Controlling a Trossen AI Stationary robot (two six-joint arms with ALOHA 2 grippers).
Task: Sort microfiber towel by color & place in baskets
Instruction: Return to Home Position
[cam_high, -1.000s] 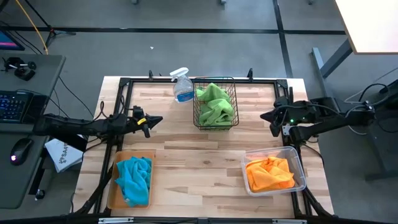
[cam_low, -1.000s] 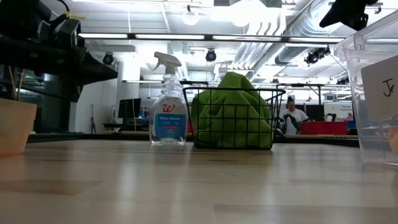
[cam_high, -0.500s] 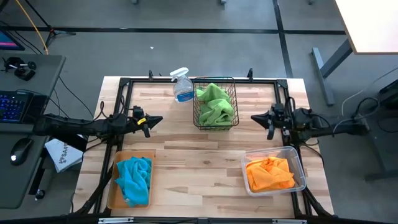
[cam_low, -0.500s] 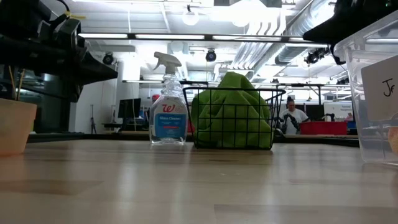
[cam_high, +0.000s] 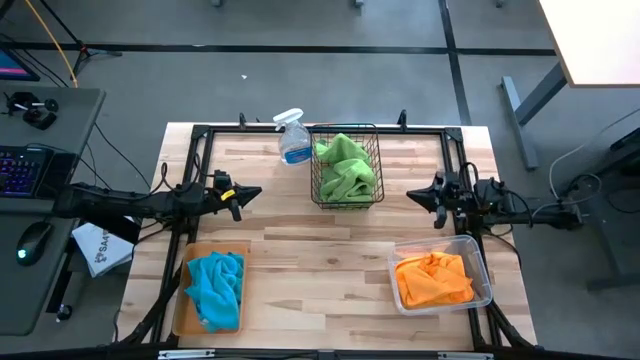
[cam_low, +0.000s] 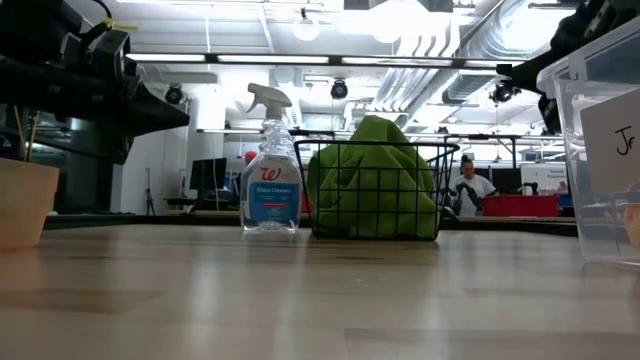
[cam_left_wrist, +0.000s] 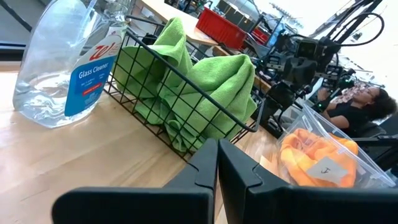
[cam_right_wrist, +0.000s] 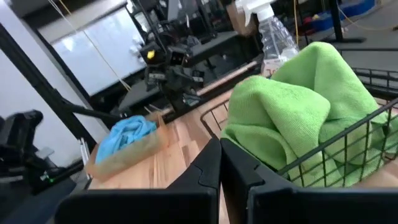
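While poised above counter's (cam_high: 300, 250) left and right edges, left gripper (cam_high: 250, 192) and right gripper (cam_high: 413, 196) both pinched closed, holding nothing. Green towels (cam_high: 345, 165) in black wire basket (cam_high: 316, 190), back edge. Blue towels (cam_high: 213, 288) in orange tray (cam_high: 183, 300), front-left corner. Orange towels (cam_high: 432, 279) in clear bin (cam_high: 482, 275), front-right corner.

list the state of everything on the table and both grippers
green towels: heaped in the black wire basket
orange towels: in the clear bin
blue towels: in the orange tray
spray bottle: upright, beside the basket
left gripper: fingers shut, empty
right gripper: fingers shut, empty
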